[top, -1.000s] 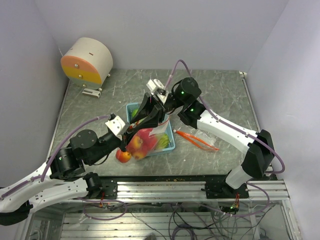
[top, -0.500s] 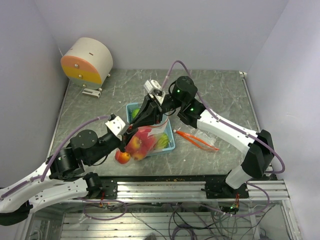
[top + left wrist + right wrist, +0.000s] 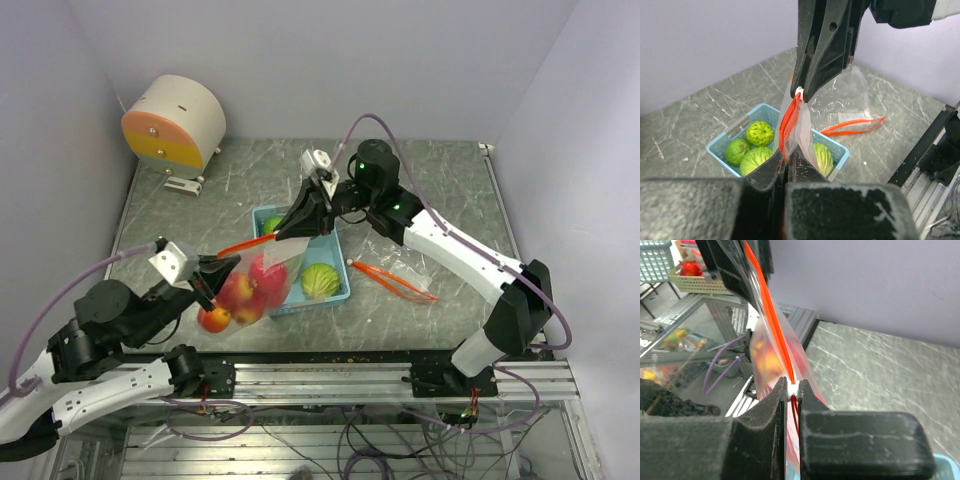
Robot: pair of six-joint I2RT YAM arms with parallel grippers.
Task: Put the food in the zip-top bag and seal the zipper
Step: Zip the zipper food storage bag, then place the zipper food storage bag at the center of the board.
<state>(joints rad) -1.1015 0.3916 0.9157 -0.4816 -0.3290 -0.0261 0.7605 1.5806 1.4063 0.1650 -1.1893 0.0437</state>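
Note:
The zip-top bag [image 3: 262,272] hangs between my two grippers over the table's front left, with red food [image 3: 245,290] and several yellow-red fruits [image 3: 213,318] inside. My left gripper [image 3: 211,270] is shut on the left end of the zipper [image 3: 250,243]. In the left wrist view the zipper [image 3: 788,122] runs up from my shut left gripper [image 3: 788,161]. My right gripper [image 3: 288,231] is shut on the zipper's white slider [image 3: 794,388] at the right end. Several green melons [image 3: 760,132] lie in the light blue basket [image 3: 735,131].
The basket [image 3: 345,291] sits mid-table, just right of the hanging bag. A second clear bag with a red-orange strip [image 3: 395,279] lies flat on the table right of the basket. A beige and orange round device [image 3: 175,122] stands at the far left corner.
My left arm has drawn back to the left with the bag, carrying it off the basket. The zipper now stretches taut between both grippers. My right gripper stayed near the basket's far side.

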